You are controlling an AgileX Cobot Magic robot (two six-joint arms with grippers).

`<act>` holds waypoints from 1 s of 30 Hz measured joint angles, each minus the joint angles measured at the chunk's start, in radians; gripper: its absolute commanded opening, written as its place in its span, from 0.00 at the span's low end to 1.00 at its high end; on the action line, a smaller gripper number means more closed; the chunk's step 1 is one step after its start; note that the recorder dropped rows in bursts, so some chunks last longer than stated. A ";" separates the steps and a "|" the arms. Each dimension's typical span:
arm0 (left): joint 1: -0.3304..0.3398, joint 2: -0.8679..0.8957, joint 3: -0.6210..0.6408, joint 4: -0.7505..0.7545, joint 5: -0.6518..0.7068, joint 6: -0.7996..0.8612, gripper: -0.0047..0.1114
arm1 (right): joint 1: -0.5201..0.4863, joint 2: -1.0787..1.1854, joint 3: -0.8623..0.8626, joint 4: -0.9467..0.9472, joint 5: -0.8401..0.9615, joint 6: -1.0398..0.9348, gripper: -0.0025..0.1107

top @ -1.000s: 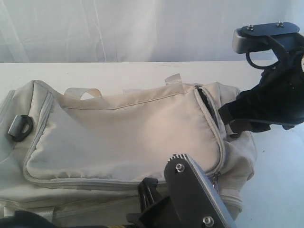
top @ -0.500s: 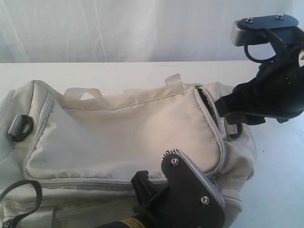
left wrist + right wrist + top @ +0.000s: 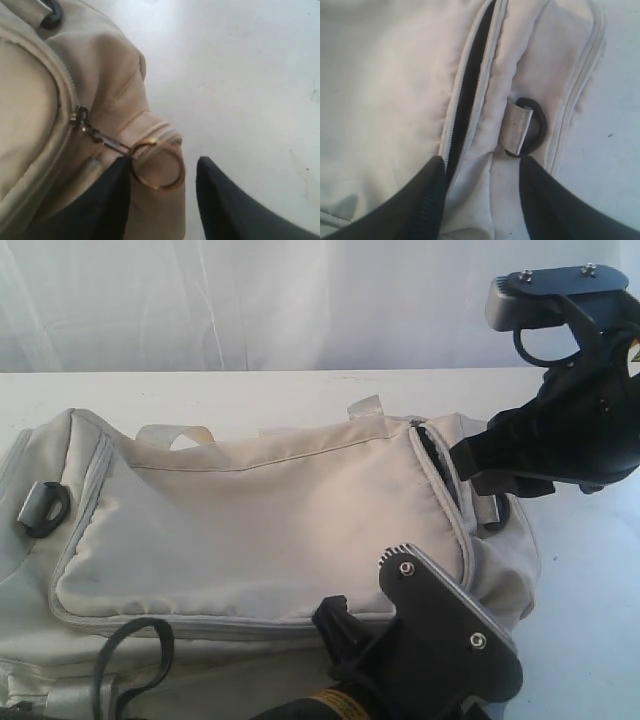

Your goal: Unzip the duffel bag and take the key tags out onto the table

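**Exterior view.** The duffel bag lies on the table. Its zipper is closed along the near edge, with a dark open gap only at the right end. The key tags are not visible and are presumably inside. The right gripper sits at that gap. The left arm is low over the near right corner.

**Left wrist view.** The left gripper has its fingers apart with nothing clamped. The metal pull ring lies between them and touches one finger. The slider is just beyond it.

**Right wrist view.** The right gripper has its fingers apart, straddling the fabric at the end of the gap. The strap ring is just beyond.

**Step in hand (judged).** The left gripper needs to seize the pull.
- Close on the ring itself, not on the fabric fold under it.
- Draw along the zipper line, not upward.
- Pinch the fabric with the right gripper as a brace so the bag does not drag.
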 measured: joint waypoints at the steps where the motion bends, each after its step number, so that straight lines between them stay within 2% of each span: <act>1: 0.000 0.005 0.000 -0.006 -0.004 0.000 0.45 | 0.000 0.000 0.000 0.000 0.000 0.000 0.41; 11: 0.000 0.016 -0.008 -0.027 -0.057 0.002 0.33 | 0.000 0.000 0.000 0.000 -0.003 0.000 0.41; 20: 0.000 0.016 -0.008 -0.027 -0.068 0.002 0.04 | 0.000 0.000 0.000 0.000 -0.003 0.000 0.41; 25: 0.000 0.012 -0.008 -0.053 -0.070 0.027 0.04 | 0.000 0.000 0.000 0.000 -0.003 0.000 0.41; 30: 0.000 -0.067 -0.008 -0.280 -0.071 0.250 0.04 | 0.000 0.000 0.000 0.000 -0.003 0.000 0.41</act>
